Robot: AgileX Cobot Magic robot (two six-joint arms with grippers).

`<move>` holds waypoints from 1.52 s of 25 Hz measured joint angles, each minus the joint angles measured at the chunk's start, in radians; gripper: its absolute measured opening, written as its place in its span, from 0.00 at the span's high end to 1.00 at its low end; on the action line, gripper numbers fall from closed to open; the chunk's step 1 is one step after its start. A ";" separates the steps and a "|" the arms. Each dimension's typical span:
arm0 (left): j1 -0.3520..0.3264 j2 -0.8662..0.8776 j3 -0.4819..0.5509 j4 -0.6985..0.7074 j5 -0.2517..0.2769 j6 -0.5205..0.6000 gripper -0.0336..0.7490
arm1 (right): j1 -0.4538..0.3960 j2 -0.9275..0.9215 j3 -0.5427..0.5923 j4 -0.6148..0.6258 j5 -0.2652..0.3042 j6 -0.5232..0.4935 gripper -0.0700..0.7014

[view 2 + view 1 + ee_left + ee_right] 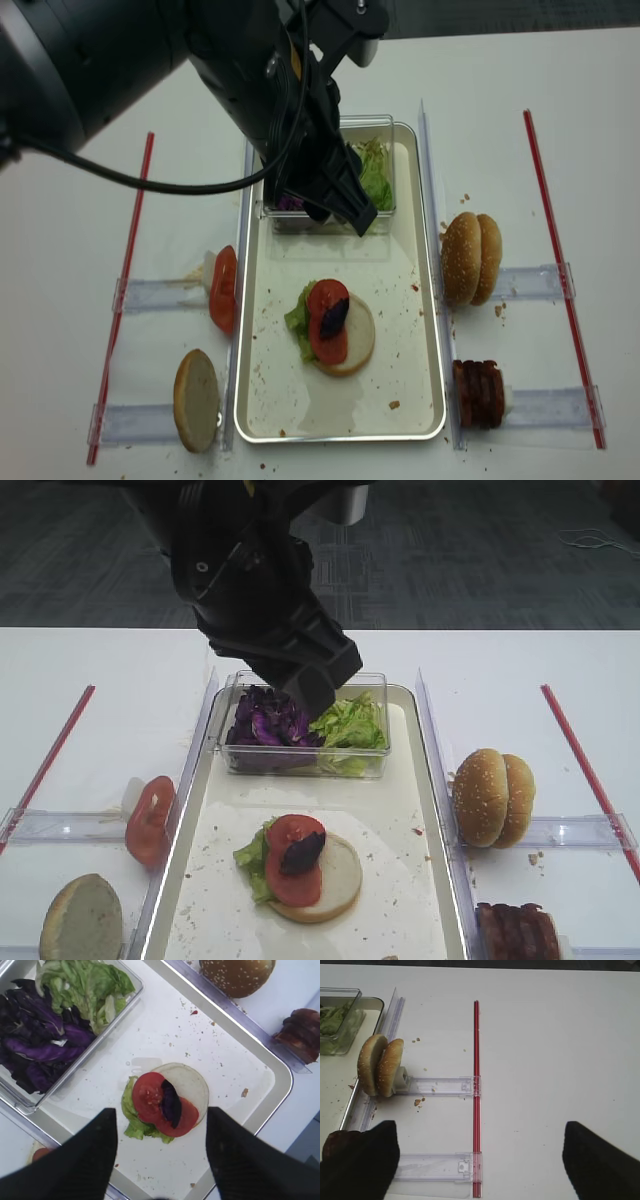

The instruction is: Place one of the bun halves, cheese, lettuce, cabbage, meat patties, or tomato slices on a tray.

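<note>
A small dark purple cabbage (171, 1103) scrap sits on two tomato slices (155, 1102); left gripper (161, 1152) hangs open, empty, above the tray (280, 1072), blocking the clear box (300, 762).

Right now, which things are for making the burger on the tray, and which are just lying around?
For the job: tray, cabbage, tomato slices, lettuce, bun halves, meat patties.

Just lying about: red strips, clear plastic rails, crumbs.
</note>
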 joint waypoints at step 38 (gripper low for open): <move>0.764 -0.046 0.163 0.036 0.077 -0.050 0.44 | 0.000 0.000 0.000 0.000 0.000 0.001 0.02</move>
